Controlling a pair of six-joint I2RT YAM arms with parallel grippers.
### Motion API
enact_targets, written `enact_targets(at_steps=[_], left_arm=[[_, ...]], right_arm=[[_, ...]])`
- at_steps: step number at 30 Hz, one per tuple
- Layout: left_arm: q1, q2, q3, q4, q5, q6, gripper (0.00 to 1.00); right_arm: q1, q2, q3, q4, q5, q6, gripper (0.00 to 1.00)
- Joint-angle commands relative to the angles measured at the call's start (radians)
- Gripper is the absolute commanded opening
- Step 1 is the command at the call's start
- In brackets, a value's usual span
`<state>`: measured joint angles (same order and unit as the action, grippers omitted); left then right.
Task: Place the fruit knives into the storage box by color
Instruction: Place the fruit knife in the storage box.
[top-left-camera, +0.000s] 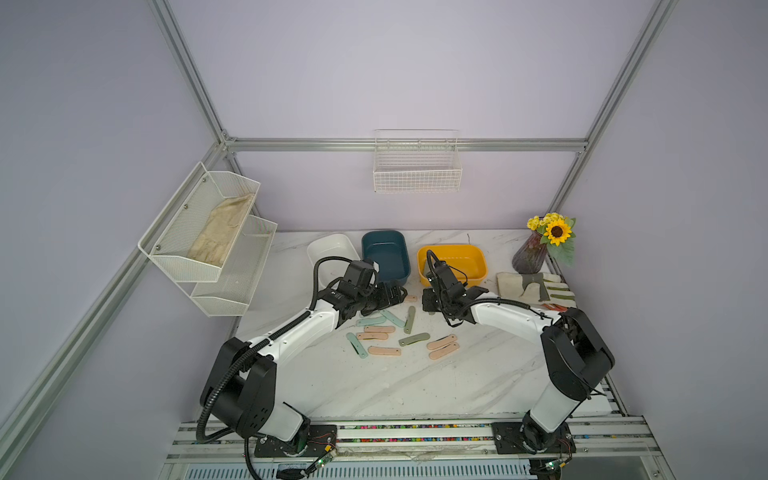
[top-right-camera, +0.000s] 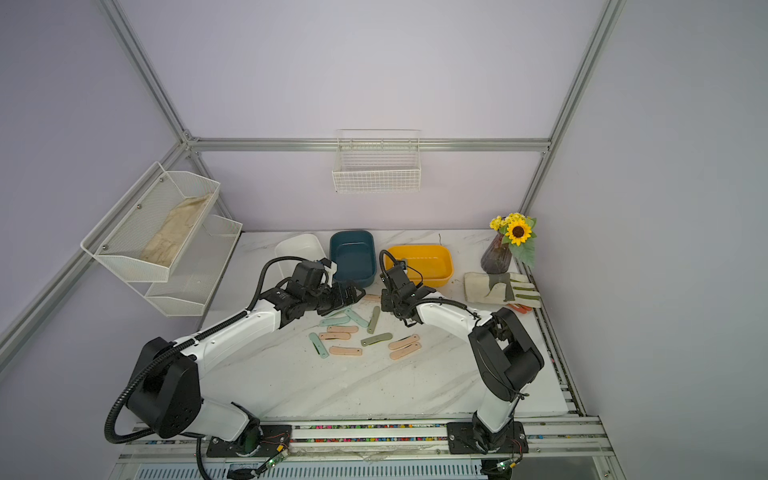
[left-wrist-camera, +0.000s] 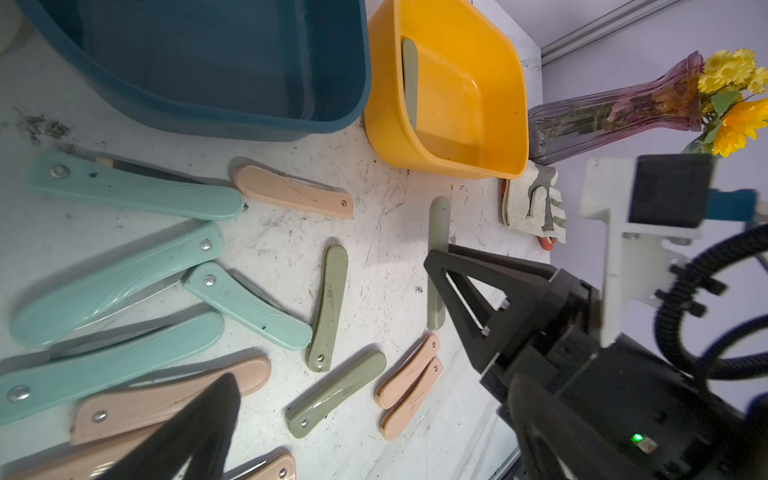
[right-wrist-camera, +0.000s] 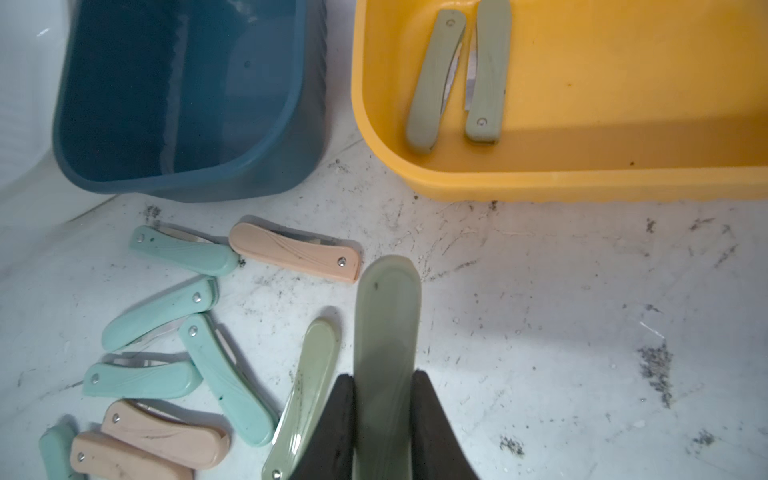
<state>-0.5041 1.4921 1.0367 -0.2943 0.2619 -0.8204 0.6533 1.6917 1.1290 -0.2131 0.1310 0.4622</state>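
Observation:
Several fruit knives lie folded on the marble table in front of three storage boxes: white (top-left-camera: 328, 242), dark teal (top-left-camera: 384, 235) and yellow (top-left-camera: 482, 261). Among them are mint (top-left-camera: 371, 321), peach (top-left-camera: 379, 329) and olive (top-left-camera: 410, 319) ones. Two olive knives (right-wrist-camera: 436, 79) lie in the yellow box (right-wrist-camera: 374, 124). My right gripper (right-wrist-camera: 382, 378) is shut on another olive knife (right-wrist-camera: 386, 324), held low over the table just in front of the yellow box. My left gripper (left-wrist-camera: 365, 419) stands open above the loose knives, nothing between its fingers (left-wrist-camera: 199, 424).
A striped work glove (top-left-camera: 532, 286) lies right of the yellow box, with a vase of yellow flowers (top-left-camera: 530, 253) behind it. A wire basket (top-left-camera: 417, 166) hangs on the back wall. Mesh shelves (top-left-camera: 208, 232) on the left wall hold a pale glove.

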Motion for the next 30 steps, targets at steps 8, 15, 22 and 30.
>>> enact_targets(at_steps=[8,15,22,30], left_arm=[[0.004,0.046,0.213,0.02,0.037,0.001,1.0],[0.004,0.081,0.274,-0.021,0.032,0.03,1.0],[0.004,0.125,0.323,-0.053,0.04,0.062,1.0],[0.005,0.158,0.353,-0.062,0.05,0.071,1.0]], right_arm=[[-0.127,-0.018,0.183,-0.037,-0.055,-0.072,0.22],[-0.229,0.081,0.298,-0.035,-0.068,-0.118,0.22],[-0.293,0.219,0.418,-0.037,-0.074,-0.158,0.22],[-0.32,0.353,0.515,-0.04,-0.085,-0.197,0.22]])
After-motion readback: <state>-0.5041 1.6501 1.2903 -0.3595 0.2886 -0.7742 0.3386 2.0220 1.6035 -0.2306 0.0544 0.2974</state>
